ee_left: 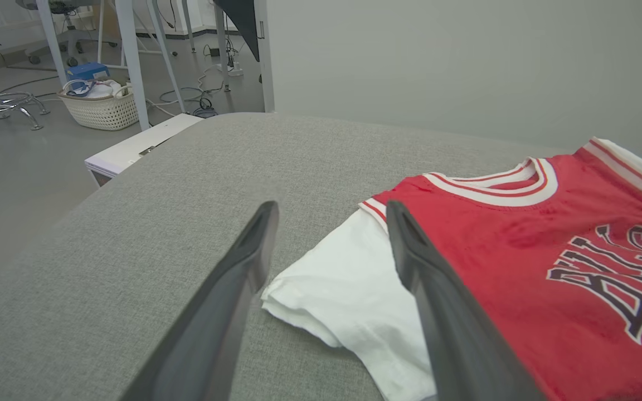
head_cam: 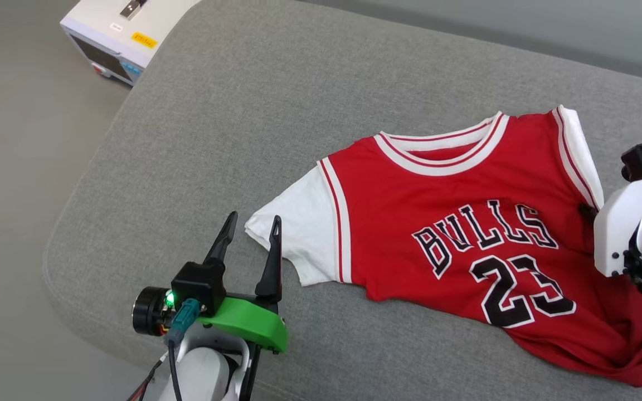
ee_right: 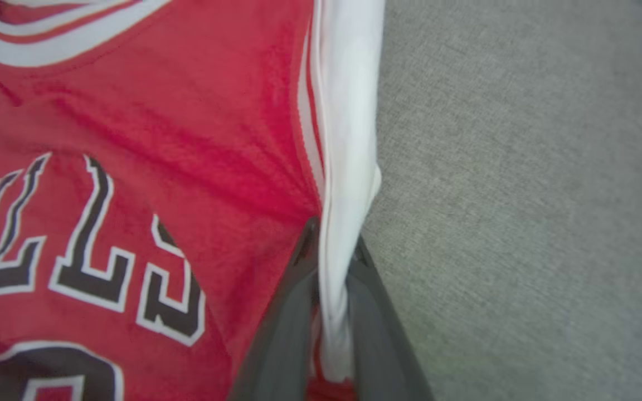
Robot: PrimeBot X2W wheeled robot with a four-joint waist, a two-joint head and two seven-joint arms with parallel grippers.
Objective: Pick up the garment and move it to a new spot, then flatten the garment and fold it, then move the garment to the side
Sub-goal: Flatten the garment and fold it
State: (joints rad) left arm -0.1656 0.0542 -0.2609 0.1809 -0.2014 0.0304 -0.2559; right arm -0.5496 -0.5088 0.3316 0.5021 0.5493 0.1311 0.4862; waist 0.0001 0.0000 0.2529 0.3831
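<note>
The garment [head_cam: 455, 223], a red jersey with white sleeves and "BULLS 23" on its front, lies face up on the grey cushion [head_cam: 243, 111], its lower hem rumpled. My left gripper [head_cam: 253, 223] hovers open at the tip of the jersey's left white sleeve [ee_left: 343, 289], one finger on each side of the sleeve's edge. My right gripper [ee_right: 332, 245] is shut on the garment, pinching the white sleeve and striped trim [ee_right: 349, 167] at the right armhole. In the head view its fingertips [head_cam: 585, 210] are mostly hidden behind the white wrist housing.
A white box-shaped device [head_cam: 120, 33] stands on the floor beyond the cushion's far left corner. The cushion's rounded left edge [head_cam: 59, 234] drops to the floor. A wicker basket [ee_left: 101, 106], table legs and a stool stand farther off in the room.
</note>
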